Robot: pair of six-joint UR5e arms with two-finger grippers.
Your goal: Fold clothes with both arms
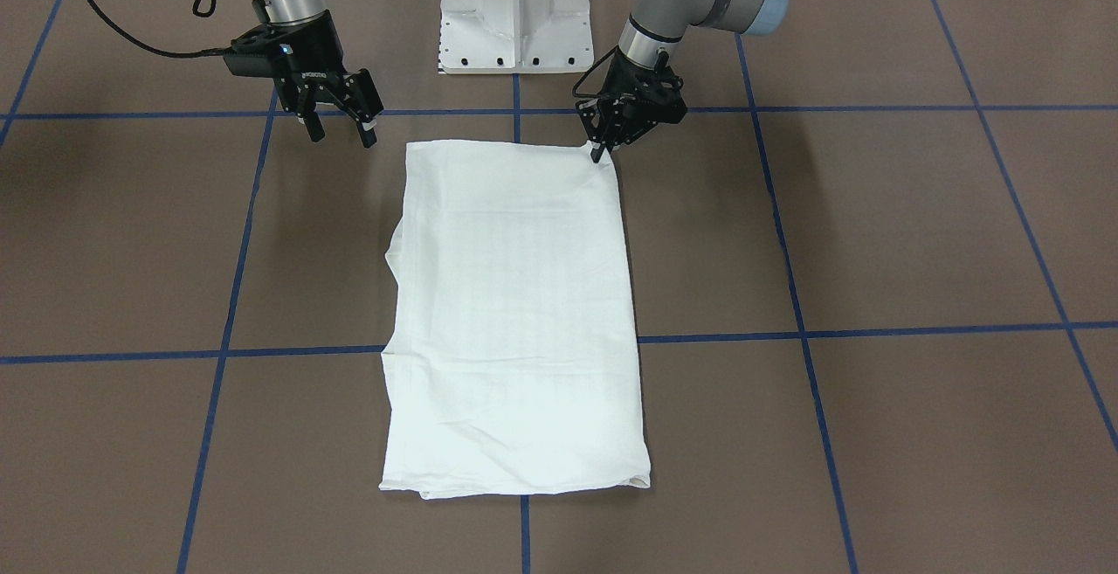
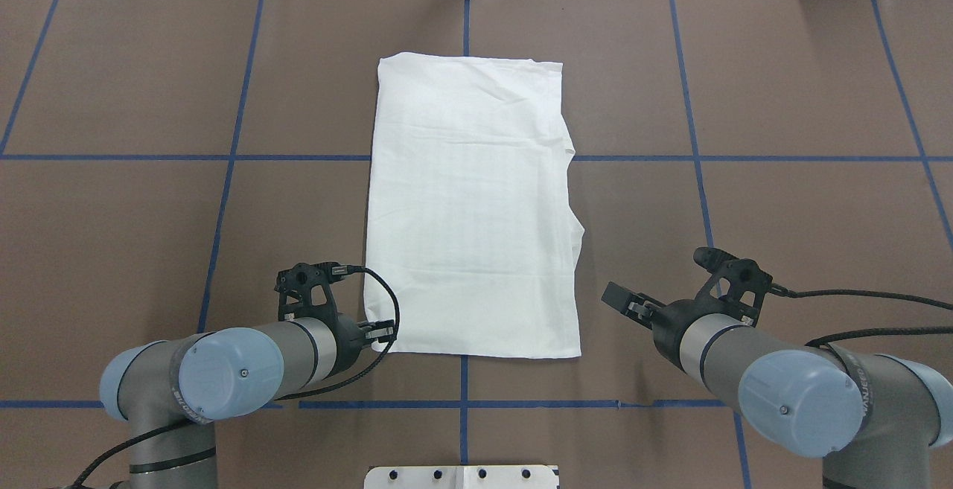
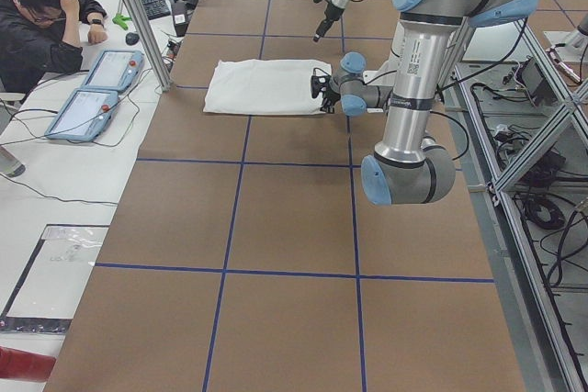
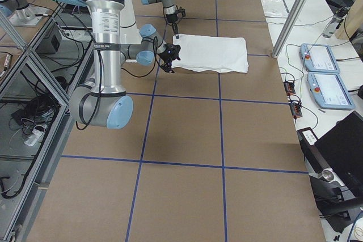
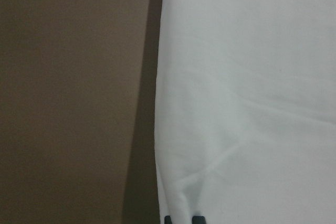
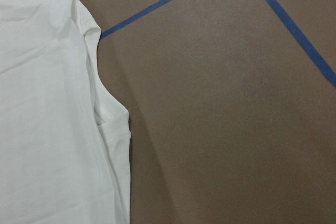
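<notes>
One white cotton shirt [image 1: 515, 312], folded into a long rectangle, lies flat in the middle of the brown paper-covered counter [image 1: 917, 224], across blue tape lines [image 1: 873, 329]. The left black claw-like tool [image 1: 600, 152] sits at the shirt's corner on the robot's side, fingers drawn together and pinching the cloth edge. The right black claw-like tool [image 1: 342, 133] hangs spread wide and empty near the other robot-side corner, not touching the cloth.

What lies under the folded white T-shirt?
The T-shirt lies flat on the brown table; blue tape lines run in under its edges. Anything else beneath it, and its inner layers, is covered.
</notes>
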